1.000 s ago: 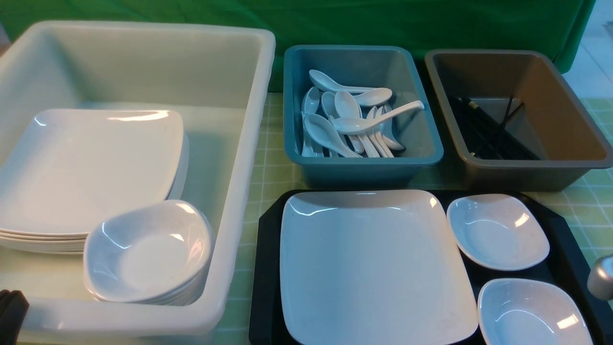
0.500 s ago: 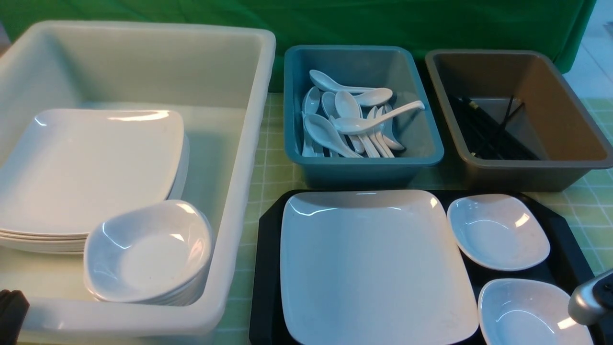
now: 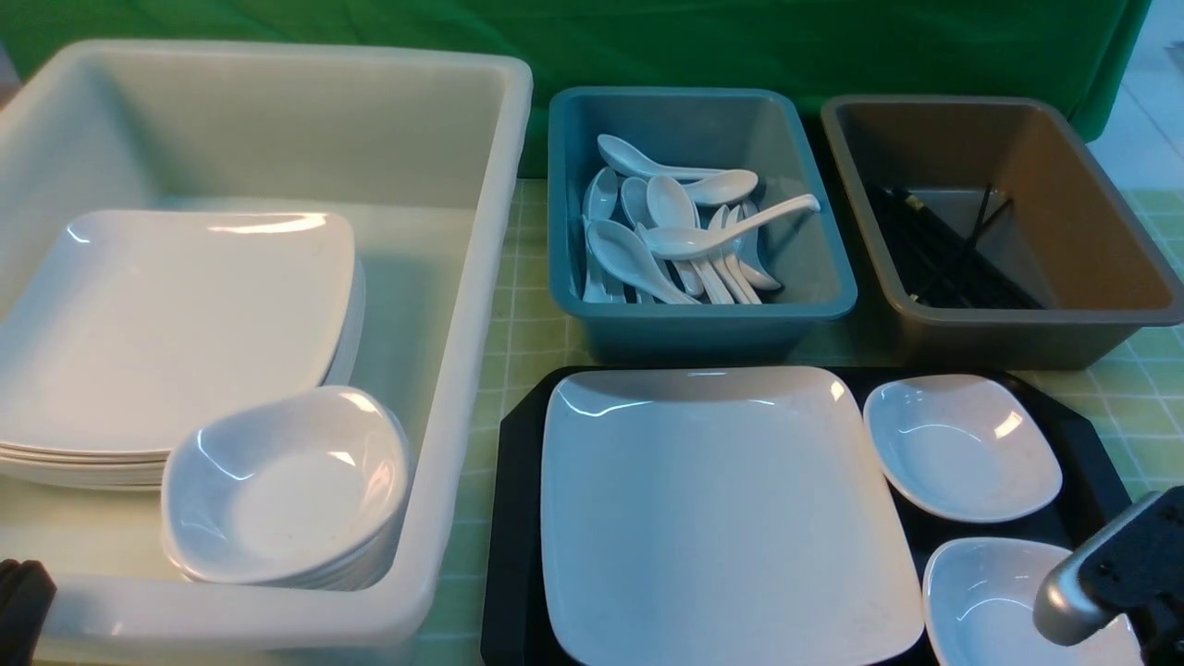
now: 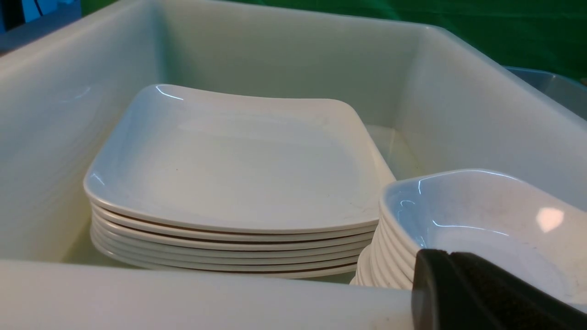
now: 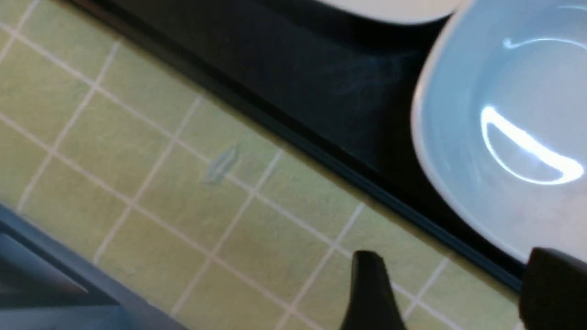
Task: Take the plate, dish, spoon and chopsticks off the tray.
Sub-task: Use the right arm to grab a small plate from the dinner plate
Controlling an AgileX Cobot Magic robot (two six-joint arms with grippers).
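Black tray [image 5: 321, 156] rim, white dish [image 5: 504, 114] edge, right tool [image 5: 454, 275] spread above them

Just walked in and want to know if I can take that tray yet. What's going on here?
A two-armed robot is clearing the black tray. Spoons lie in the teal bin and chopsticks in the brown bin, but the large plate, the far bowl and the near bowl are still on the tray. The right gripper, open and empty, hovers at the tray's edge beside the near bowl. The left gripper is shut, by the white tub.
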